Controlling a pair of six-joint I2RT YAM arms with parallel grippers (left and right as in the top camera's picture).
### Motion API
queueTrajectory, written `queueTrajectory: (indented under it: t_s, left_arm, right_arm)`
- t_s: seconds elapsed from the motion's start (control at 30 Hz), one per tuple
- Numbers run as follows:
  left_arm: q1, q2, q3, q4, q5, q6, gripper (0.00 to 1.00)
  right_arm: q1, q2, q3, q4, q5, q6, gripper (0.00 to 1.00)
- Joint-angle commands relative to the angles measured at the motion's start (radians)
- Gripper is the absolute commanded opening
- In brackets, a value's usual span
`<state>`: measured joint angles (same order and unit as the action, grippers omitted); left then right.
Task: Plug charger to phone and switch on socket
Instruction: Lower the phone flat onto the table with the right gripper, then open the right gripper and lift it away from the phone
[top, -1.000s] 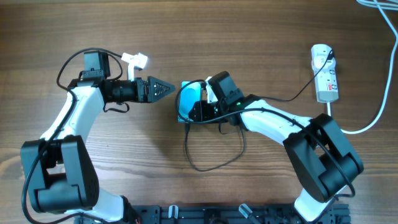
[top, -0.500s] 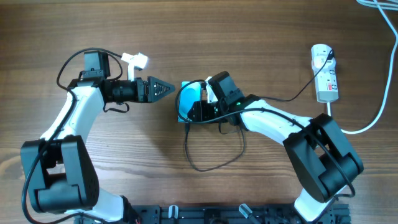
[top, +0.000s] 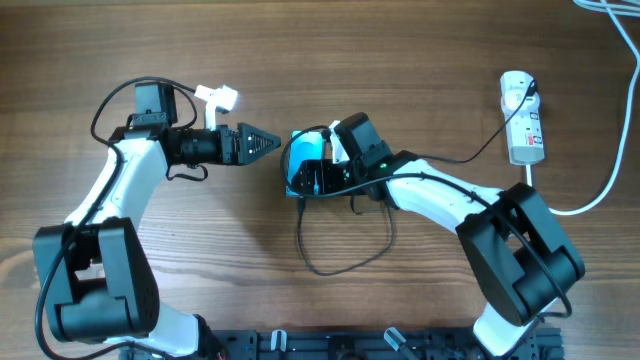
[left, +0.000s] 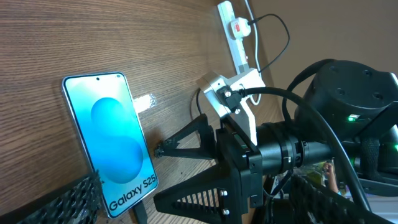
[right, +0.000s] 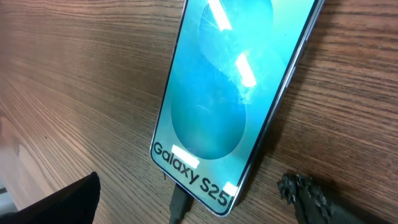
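The phone (top: 303, 158) lies flat mid-table with its blue-teal screen (right: 230, 93) up. The charger's dark connector tip (right: 180, 208) sits at the phone's bottom edge, in its port. Its thin black cable (top: 340, 262) loops toward the front, then runs right to the white socket (top: 524, 120). My right gripper (top: 316, 178) hovers low over the phone's lower end, open. Its fingers (right: 62, 199) stand either side of the connector without touching it. My left gripper (top: 265, 143) is open just left of the phone and holds nothing.
The socket (left: 235, 28) lies at the far right, its thick white lead (top: 610, 170) curving off the right edge. Bare wooden table lies behind the phone and at the front left.
My right gripper's jaws have spread apart and let go of the connector, and less of the phone screen shows. The left arm has not moved.
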<state>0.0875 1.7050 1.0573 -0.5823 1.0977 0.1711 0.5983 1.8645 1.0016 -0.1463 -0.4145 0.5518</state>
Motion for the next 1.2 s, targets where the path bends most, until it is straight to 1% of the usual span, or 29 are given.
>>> queueTrajectory:
  t_s: [0.0, 0.1, 0.2, 0.33, 0.5, 0.67, 0.8, 0.97, 1.17]
  left_arm:
    - [0.002, -0.008, -0.001, 0.005, -0.04, 0.004, 1.0]
    - [0.001, -0.008, -0.001, 0.007, -0.045, 0.001, 1.0]
    - [0.002, -0.008, -0.001, 0.008, -0.045, 0.001, 1.0]
    - [0.002, -0.008, -0.001, 0.008, -0.045, 0.001, 1.0]
    - [0.002, -0.008, -0.001, 0.008, -0.045, 0.001, 1.0]
    - [0.002, -0.008, -0.001, 0.008, -0.045, 0.001, 1.0]
    - [0.002, -0.008, -0.001, 0.008, -0.045, 0.001, 1.0]
    - [0.002, -0.008, -0.001, 0.008, -0.045, 0.001, 1.0]
    - [0.002, -0.008, -0.001, 0.008, -0.045, 0.001, 1.0]
  right_arm:
    - [-0.002, 0.01, 0.005, -0.008, 0.019, 0.0, 1.0]
    - [-0.002, 0.009, 0.008, -0.012, 0.011, 0.0, 1.0]
    - [-0.005, 0.005, 0.032, -0.052, -0.005, -0.003, 1.0]
    - [-0.016, -0.022, 0.109, -0.183, -0.005, -0.054, 1.0]
    - [-0.025, -0.068, 0.245, -0.383, 0.006, -0.154, 1.0]
    - [-0.04, -0.083, 0.373, -0.575, 0.125, -0.203, 1.0]
    - [-0.092, -0.084, 0.409, -0.696, 0.272, -0.216, 1.0]
    - [-0.165, -0.084, 0.405, -0.753, 0.382, -0.214, 1.0]
    - [-0.181, -0.084, 0.401, -0.731, 0.399, -0.212, 1.0]
